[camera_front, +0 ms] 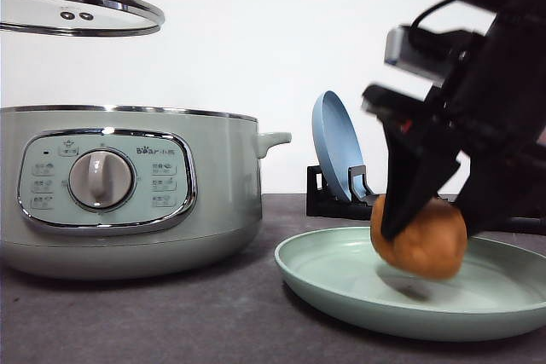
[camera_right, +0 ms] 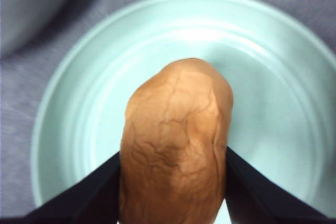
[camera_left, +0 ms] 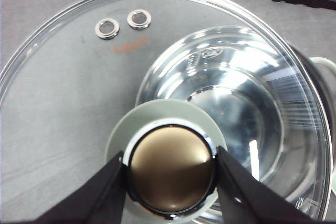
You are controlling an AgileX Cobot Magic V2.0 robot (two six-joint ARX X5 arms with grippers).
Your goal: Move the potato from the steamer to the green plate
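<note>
An orange-brown potato [camera_front: 420, 238], lumpy and oval with fine cracked lines across its smooth skin, hangs just above the green plate [camera_front: 341, 283], casting a small shadow on it. The right gripper [camera_front: 418, 232] is clamped on the potato, one black finger on each side. The plate is wide, shallow, pale mint and glossy, resting on a dark grey table [camera_front: 171, 321] at the near right. To the left stands the steamer [camera_front: 128, 193], a round sage-green pot with a chrome rim and front dial. Above it, the left gripper [camera_left: 170, 174] is closed around the brassy knob [camera_left: 170, 169] of the glass lid [camera_front: 77, 10], held aloft. A blue plate [camera_front: 337, 147] leans in a black rack [camera_front: 328, 202] farther back.
</note>
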